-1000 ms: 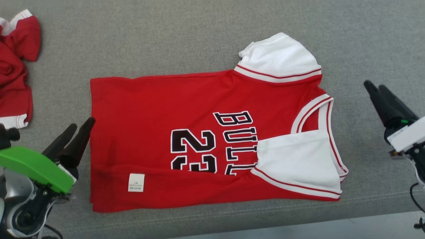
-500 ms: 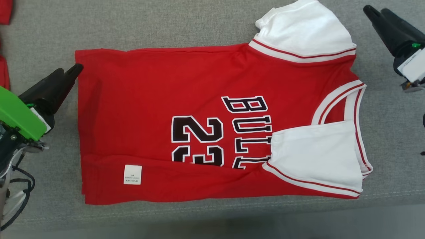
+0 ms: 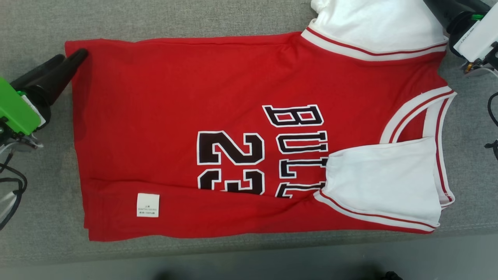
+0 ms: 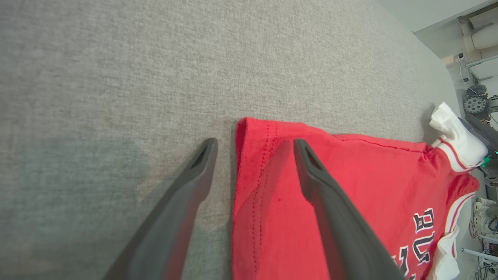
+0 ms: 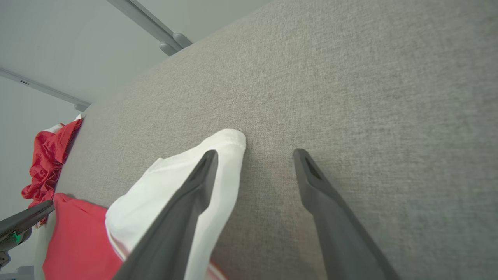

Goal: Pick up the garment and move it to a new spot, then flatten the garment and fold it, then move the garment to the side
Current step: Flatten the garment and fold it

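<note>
Left wrist view: the left gripper (image 4: 253, 142), spread wide, straddles the shirt's (image 4: 280, 217) far hem corner, likely to pinch it. The right gripper (image 5: 255, 152), equally spread, straddles the white sleeve (image 5: 153, 190)

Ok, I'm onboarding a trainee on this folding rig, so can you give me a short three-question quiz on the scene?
1. True or false: the left claw is shut on the jersey's corner.
2. Which part lies under one finger of the right claw? A) white sleeve B) a hood C) a pocket
3. Fill in: the number printed on the jersey is ___.
Key: 1 false, its jaws stand open astride the corner; 2 A; 3 23.
</note>
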Tool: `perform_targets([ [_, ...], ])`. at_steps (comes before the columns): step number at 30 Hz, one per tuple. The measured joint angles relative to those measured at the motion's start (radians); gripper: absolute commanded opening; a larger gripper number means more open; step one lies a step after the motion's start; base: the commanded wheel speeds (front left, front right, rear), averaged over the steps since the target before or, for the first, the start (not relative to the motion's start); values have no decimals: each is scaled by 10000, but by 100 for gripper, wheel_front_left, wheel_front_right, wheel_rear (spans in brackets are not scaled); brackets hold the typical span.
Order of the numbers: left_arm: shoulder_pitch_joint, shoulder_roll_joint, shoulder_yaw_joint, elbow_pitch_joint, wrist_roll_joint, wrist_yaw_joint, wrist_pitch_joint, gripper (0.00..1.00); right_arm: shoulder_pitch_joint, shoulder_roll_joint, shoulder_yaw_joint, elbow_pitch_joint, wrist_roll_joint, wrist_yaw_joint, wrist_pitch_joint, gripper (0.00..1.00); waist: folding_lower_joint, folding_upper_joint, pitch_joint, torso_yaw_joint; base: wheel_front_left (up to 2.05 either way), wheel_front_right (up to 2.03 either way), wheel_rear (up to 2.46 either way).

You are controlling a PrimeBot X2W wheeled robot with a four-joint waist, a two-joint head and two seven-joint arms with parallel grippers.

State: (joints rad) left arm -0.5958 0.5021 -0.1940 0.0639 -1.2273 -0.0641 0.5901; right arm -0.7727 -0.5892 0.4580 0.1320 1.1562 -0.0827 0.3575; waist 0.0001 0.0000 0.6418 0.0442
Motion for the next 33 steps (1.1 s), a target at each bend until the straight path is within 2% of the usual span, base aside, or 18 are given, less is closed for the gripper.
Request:
perform_targets([
  [8, -543, -117, -184, 535, 23, -251, 59, 98, -241, 297, 159, 583, -56, 8, 13, 100, 0, 0, 81, -31, 0, 0, 0],
  [10, -591, -119, -228, 570, 23, -272, 79, 81, -262, 314, 169, 633, -65, 15, 13, 100, 0, 0, 80, -33, 0, 0, 0],
  [12, -648, -140, -291, 650, 17, -328, 94, 52, -335, 351, 188, 752, -115, 19, 13, 100, -1, 0, 76, -34, 0, 0, 0],
  [17, -740, -167, -382, 920, 13, -380, 121, 16, -446, 403, 226, 1032, -146, 63, 12, 100, -1, 0, 48, -20, 0, 0, 0],
  [18, -768, -178, -405, 947, 13, -405, 121, 3, -456, 407, 236, 1078, -153, 81, 12, 100, -1, 0, 40, -15, 0, 0, 0],
  [19, -800, -205, -420, 965, 13, -430, 121, 0, -477, 412, 247, 1122, -155, 117, 12, 100, -1, 0, 32, -9, 0, 0, 0],
  [25, -1022, -543, -667, 1151, 13, -500, 61, 0, -561, 430, 291, 1450, -222, 211, -4, 100, -1, 0, -49, 87, 0, 0, 0],
  [33, -1164, -644, -895, 1174, 12, -585, 38, 0, -846, 612, 437, 1714, -226, 299, 48, 100, -1, 0, -105, 218, 0, 0, 0],
])
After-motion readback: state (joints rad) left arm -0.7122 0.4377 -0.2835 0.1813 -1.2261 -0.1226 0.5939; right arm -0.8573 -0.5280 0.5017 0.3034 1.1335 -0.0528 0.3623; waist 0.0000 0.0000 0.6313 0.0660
